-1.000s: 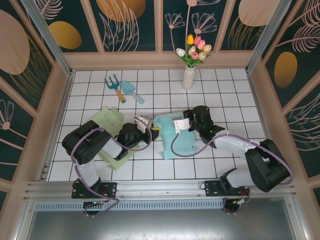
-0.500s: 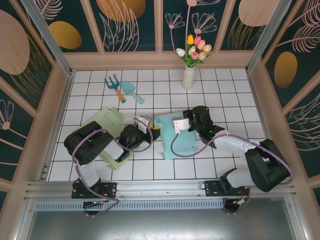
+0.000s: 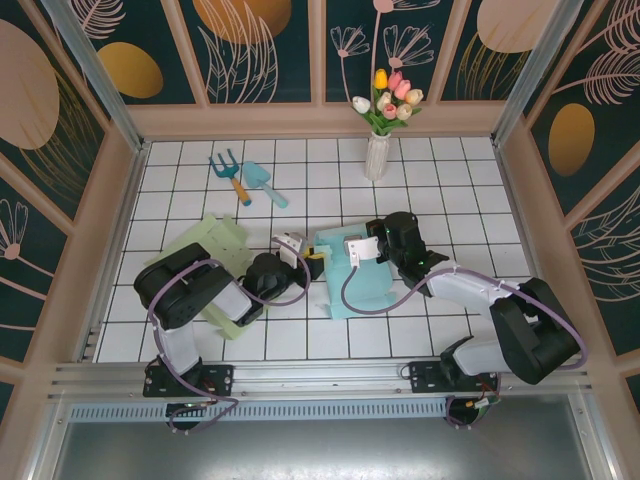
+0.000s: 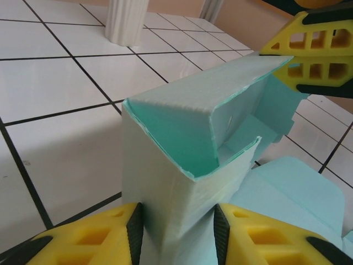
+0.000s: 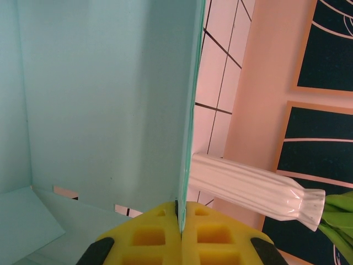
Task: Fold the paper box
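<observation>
The teal paper box (image 3: 362, 288) lies partly folded in the middle of the white tiled floor. In the left wrist view its raised, hollow end (image 4: 171, 127) stands between my left gripper's (image 4: 177, 221) yellow fingers, and both black pads (image 4: 135, 232) are close to its pale outer walls. From above, the left gripper (image 3: 312, 263) is at the box's left edge. My right gripper (image 5: 178, 212) is shut on the thin upright edge of a box wall (image 5: 105, 99). It sits at the box's far side (image 3: 372, 243), and its fingers (image 4: 314, 52) clamp that wall's top.
A flat light-green box (image 3: 213, 262) lies under the left arm. A white vase of tulips (image 3: 377, 150) stands behind the teal box, close to the right gripper (image 5: 248, 185). A garden fork (image 3: 230, 172) and a trowel (image 3: 264, 183) lie at the back left.
My left gripper has moved slightly right at the box's left end and its jaws have narrowed around it. The right gripper holds its place.
</observation>
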